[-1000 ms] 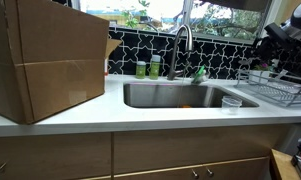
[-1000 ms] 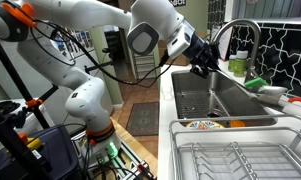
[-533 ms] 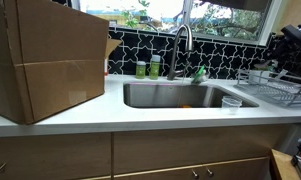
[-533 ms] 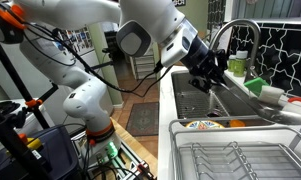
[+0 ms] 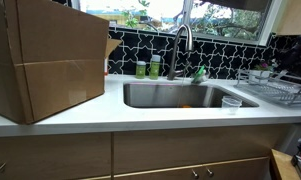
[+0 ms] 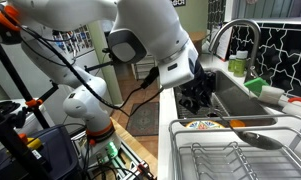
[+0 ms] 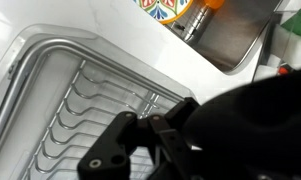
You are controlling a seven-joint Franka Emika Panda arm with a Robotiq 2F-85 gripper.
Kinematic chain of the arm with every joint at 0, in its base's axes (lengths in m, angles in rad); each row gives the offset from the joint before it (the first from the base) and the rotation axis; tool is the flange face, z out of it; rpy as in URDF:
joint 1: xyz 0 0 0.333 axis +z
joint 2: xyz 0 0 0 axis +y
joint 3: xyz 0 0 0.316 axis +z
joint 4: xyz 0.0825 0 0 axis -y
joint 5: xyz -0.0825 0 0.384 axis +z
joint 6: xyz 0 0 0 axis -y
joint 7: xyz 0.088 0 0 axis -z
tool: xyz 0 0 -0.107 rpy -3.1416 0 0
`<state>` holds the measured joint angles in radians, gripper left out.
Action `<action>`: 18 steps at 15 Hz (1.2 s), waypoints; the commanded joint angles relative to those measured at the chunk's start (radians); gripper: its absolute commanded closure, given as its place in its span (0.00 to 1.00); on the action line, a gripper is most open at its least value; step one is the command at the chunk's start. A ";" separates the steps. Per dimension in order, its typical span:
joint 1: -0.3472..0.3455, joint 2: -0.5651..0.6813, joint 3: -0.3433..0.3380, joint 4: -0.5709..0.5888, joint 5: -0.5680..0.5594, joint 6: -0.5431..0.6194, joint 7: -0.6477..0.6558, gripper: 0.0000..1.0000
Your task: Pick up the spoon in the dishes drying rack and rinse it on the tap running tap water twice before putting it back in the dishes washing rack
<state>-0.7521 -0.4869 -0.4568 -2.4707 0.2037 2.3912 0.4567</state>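
The black Robotiq gripper [image 6: 197, 96] hangs between the tall brushed-steel gooseneck tap [image 6: 233, 32] and the wire dish-drying rack [image 6: 225, 160]. Its jaws are nearly shut. What looks like the grey metal spoon [image 6: 260, 136] is held in them, reaching out from the fingers.

Free room: under the fingers [image 7: 108, 152] we log the dish rack [image 7: 50, 95], its wire slots open. Beyond the fingers the sink basin [image 7: 228, 42] lies open.

Obstacles:
- a patterned plate [image 7: 170, 6] inside the basin
- a plastic cup [image 5: 230, 103] on the tabletop [image 5: 140, 115] beside the basin
- the tap [image 6: 233, 33] arching over it
- green bottles [image 5: 148, 68] beside the tap
- a cardboard box [image 5: 50, 62], well apart from the fingers
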 commanded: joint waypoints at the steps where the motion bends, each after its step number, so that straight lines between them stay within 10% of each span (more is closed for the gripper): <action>1: -0.043 0.084 0.016 0.031 -0.044 0.016 -0.055 0.98; 10: -0.066 0.176 0.041 0.024 -0.146 0.048 -0.074 0.96; 18: -0.085 0.193 0.051 0.030 -0.192 0.101 -0.063 0.36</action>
<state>-0.8182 -0.3126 -0.4186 -2.4541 0.0299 2.4700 0.3917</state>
